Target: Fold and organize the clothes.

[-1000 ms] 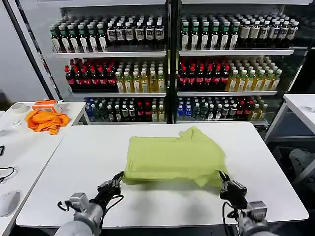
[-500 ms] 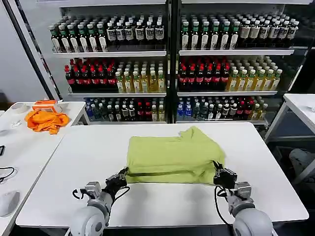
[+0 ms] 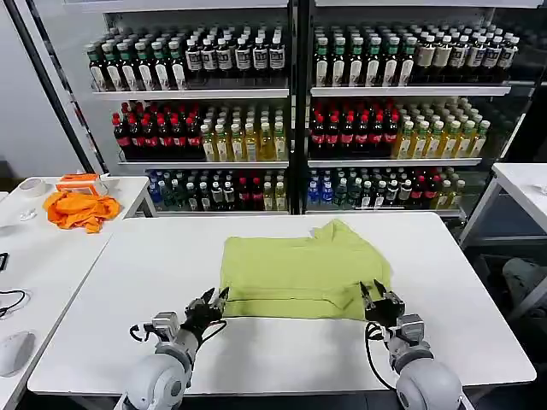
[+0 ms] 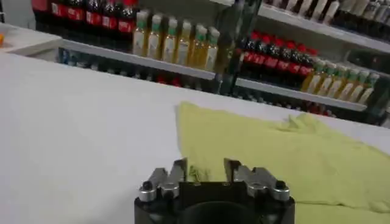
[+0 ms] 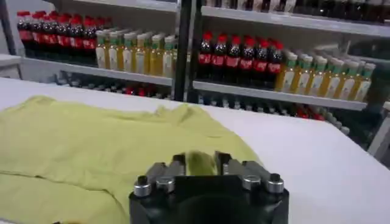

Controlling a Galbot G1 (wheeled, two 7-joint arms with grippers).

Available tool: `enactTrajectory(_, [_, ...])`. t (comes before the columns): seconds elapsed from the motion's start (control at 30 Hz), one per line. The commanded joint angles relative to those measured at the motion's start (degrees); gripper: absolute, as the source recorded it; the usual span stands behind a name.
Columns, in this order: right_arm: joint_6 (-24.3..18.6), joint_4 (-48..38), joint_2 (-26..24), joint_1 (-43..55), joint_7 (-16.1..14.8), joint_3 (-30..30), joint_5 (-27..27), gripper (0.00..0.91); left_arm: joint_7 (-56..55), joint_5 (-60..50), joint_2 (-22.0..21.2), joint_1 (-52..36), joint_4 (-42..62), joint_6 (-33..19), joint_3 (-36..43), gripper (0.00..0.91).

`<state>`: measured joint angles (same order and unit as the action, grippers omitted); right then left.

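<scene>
White table (image 3: 128,282), folded lime T-shirt (image 3: 295,273), left gripper (image 3: 211,303) and right gripper (image 3: 379,298) fingers apart at its near corners

Both arms reach forward from the bottom of the head view, low over the table. The left gripper (image 3: 214,301) points ahead and a bit inward, and its two fingers (image 4: 179,172) have a gap between them. The right gripper (image 3: 381,299) points ahead too, with its fingers (image 5: 223,163) spread apart the same way.

The T-shirt (image 3: 301,275) lies mid-table (image 3: 145,273), one end effector at each near corner, shelves (image 3: 291,94) behind.
</scene>
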<state>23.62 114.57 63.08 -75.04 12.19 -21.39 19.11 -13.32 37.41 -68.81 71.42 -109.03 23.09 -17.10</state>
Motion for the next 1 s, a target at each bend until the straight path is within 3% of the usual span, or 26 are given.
enactTrajectory(0.03, [-0.1, 2.6, 0.4, -4.7, 0.9, -3.1, -1.0, 0.907, -0.1, -0.5, -1.2, 3.3, -1.4, -0.1, -0.8, 0.907])
enactTrajectory(0.37, [1.3, 1.8, 2.0, -8.3, 1.7, -7.1, -0.5, 0.907, -0.6, -4.7, -2.8, 0.9, 2.0, 0.3, 0.8, 0.907])
enactTrajectory(0.63, [2.8, 0.2, 3.2, -8.1, 1.7, -6.5, 1.5, 0.907, -1.1, -5.2, -3.2, 0.5, 4.4, 0.9, 1.5, 0.877])
enactTrajectory(0.7, [3.0, 0.3, 3.5, -7.9, 1.6, -6.3, 1.5, 0.907, -1.6, -4.8, -3.3, 0.5, 4.7, 1.2, 1.6, 0.202])
enactTrajectory(0.73, [3.1, 0.3, 3.5, -7.7, 1.6, -6.2, 1.4, 0.826, -1.6, -4.7, -3.3, 0.5, 4.7, 1.2, 1.6, 0.071])
enactTrajectory(0.8, [3.0, -0.3, 3.6, -7.2, 1.7, -6.0, 1.5, 0.645, -1.7, -4.4, -3.3, 0.7, 4.8, 1.3, 1.6, 0.04])
enactTrajectory(0.87, [2.9, -0.9, 3.7, -6.7, 1.9, -5.8, 1.6, 0.212, -1.7, -4.1, -3.3, 0.7, 4.8, 1.4, 1.5, 0.03])
enactTrajectory(0.93, [2.9, -1.5, 3.8, -6.3, 2.2, -5.7, 2.1, 0.02, -1.6, -3.4, -3.2, 0.8, 4.7, 1.9, 1.5, 0.02])
enactTrajectory(1.0, [3.0, -1.4, 4.0, -6.2, 2.4, -5.6, 3.0, 0.0, -1.5, -2.8, -3.2, 0.8, 4.6, 2.1, 1.5, 0.02])
